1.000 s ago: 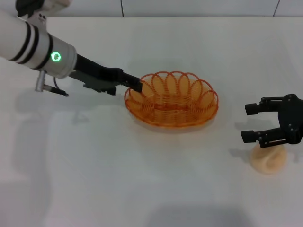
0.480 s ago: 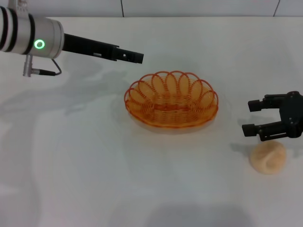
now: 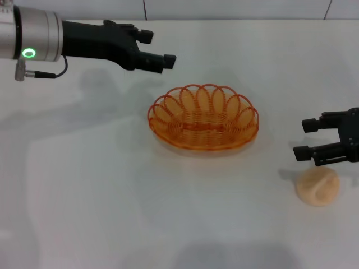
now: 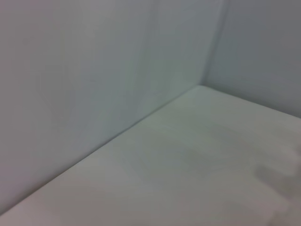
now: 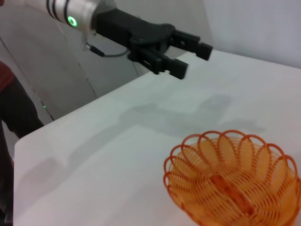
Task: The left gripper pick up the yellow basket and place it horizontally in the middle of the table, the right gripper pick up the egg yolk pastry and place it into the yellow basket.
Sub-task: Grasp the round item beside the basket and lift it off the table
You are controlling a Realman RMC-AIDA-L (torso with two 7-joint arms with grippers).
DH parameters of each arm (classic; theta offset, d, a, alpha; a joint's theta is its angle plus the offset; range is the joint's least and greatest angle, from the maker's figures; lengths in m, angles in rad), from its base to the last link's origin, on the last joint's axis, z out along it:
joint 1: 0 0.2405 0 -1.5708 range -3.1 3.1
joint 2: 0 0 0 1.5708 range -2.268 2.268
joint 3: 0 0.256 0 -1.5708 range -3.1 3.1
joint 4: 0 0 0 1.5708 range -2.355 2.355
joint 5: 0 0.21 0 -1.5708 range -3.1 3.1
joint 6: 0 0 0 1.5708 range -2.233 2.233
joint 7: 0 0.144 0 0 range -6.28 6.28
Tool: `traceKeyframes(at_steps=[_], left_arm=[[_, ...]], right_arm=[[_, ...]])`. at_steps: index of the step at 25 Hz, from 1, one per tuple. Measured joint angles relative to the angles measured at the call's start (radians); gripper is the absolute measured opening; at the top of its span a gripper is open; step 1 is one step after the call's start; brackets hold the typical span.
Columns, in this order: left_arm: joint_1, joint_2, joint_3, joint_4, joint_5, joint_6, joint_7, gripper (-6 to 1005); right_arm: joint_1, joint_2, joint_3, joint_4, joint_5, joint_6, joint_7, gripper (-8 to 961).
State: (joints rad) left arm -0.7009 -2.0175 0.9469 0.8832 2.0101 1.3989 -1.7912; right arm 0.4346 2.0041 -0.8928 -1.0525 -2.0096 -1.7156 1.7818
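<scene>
The yellow basket (image 3: 203, 117) lies lengthwise across the middle of the white table (image 3: 101, 185), upright and empty; it also shows in the right wrist view (image 5: 233, 178). My left gripper (image 3: 159, 49) is open and empty, raised above the table behind and to the left of the basket; the right wrist view shows it too (image 5: 190, 56). The egg yolk pastry (image 3: 318, 186) sits on the table at the right. My right gripper (image 3: 304, 138) is open just above and behind the pastry, apart from it.
A wall with tile seams (image 3: 224, 8) runs behind the table's far edge. The left wrist view shows only bare table (image 4: 197, 155) meeting a wall. A dark and red shape (image 5: 14, 113) stands past the table's edge in the right wrist view.
My left gripper let go of the basket's left rim and rose, turning so both fingers show. My right gripper shifted a little to the right, above the pastry.
</scene>
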Motion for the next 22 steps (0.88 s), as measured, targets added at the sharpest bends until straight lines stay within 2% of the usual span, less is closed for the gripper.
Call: traceKeyframes(at_steps=[9, 15, 22], left_arm=[[0.042, -0.02, 0.001, 0.004, -0.064, 0.11, 0.19, 887], [0.068, -0.037, 0.003, -0.002, -0.104, 0.171, 0.224, 887], [0.092, -0.043, 0.0, -0.004, -0.142, 0.198, 0.24, 887]], right_arm=[[0.0, 0.002, -0.002, -0.059, -0.104, -0.041, 0.048, 839], [0.006, 0.002, -0.007, -0.099, -0.166, -0.077, 0.064, 838], [0.027, 0.004, -0.086, -0.136, -0.281, -0.07, 0.074, 839]])
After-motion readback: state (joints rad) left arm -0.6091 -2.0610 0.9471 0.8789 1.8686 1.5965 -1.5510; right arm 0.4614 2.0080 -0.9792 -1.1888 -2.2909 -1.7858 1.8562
